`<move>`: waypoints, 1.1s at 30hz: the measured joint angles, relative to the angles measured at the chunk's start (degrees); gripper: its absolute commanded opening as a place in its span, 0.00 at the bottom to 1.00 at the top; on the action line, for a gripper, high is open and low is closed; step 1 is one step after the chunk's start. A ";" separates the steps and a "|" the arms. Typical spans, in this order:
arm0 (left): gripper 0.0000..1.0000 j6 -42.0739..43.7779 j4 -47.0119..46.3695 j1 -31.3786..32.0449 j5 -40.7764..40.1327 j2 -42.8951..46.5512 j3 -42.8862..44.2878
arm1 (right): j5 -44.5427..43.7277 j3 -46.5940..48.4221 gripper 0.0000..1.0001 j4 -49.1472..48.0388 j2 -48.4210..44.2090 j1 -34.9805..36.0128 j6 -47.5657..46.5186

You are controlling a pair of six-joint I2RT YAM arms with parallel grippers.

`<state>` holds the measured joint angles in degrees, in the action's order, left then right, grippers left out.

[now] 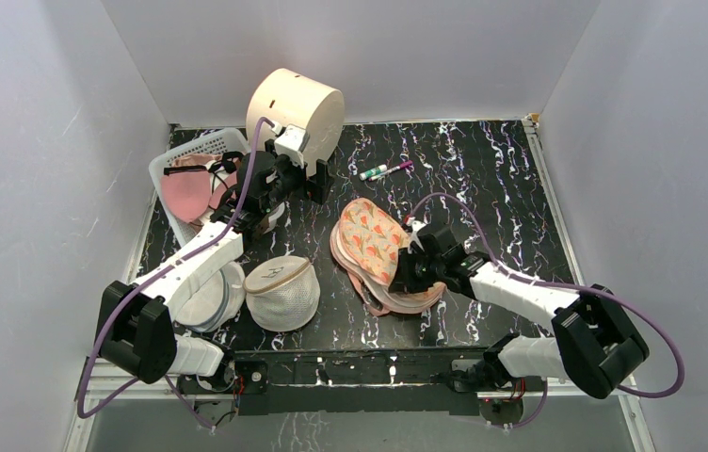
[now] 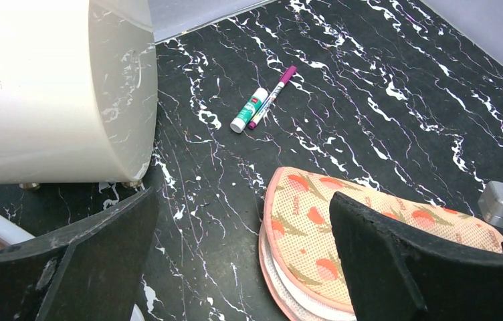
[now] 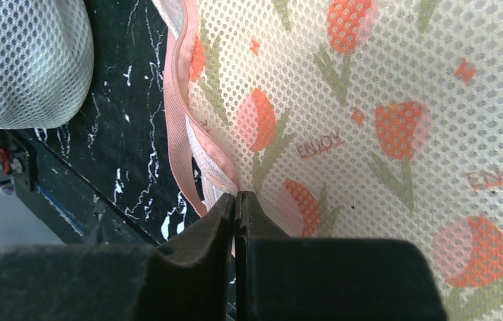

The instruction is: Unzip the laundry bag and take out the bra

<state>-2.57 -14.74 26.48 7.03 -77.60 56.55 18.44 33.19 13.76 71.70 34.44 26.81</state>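
Top external view, quick status from my end:
Far left, the bra [image 1: 185, 193] lies in the white basket [image 1: 201, 144]. My left gripper [image 1: 303, 184] hangs just right of it, jaws wide apart. The laundry bag [image 1: 369, 240] sits mid-table, my right gripper [image 1: 413, 266] pinched tight on its pink-trimmed edge.

A black tabletop [image 1: 520, 179] veined with white marble-like streaks is filling the bottom of the enclosure. Plain pale grey walls are closing it in: a left wall [image 1: 40, 141], a far wall [image 1: 407, 47] and a right wall [image 1: 670, 141], all bare. A thin silver trim [image 1: 550, 202] is running along the tabletop's far and right edges. Soft, even light is falling across everything, casting only faint shadows.
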 measured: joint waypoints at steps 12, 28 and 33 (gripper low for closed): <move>0.98 0.00 0.02 0.00 0.00 0.00 0.00 | -5.22 -6.14 0.12 -4.31 -12.52 0.00 5.31; 0.98 0.00 0.04 0.00 0.00 0.00 0.00 | -7.02 -6.86 0.29 -1.03 -11.26 -0.07 8.33; 0.98 0.00 0.02 0.00 0.00 -0.17 0.00 | -7.32 -6.43 0.82 0.17 -11.58 -0.09 9.09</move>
<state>-2.57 -14.72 26.48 7.03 -77.78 56.55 11.11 26.76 13.93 60.12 34.35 35.90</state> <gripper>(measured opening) 0.983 0.582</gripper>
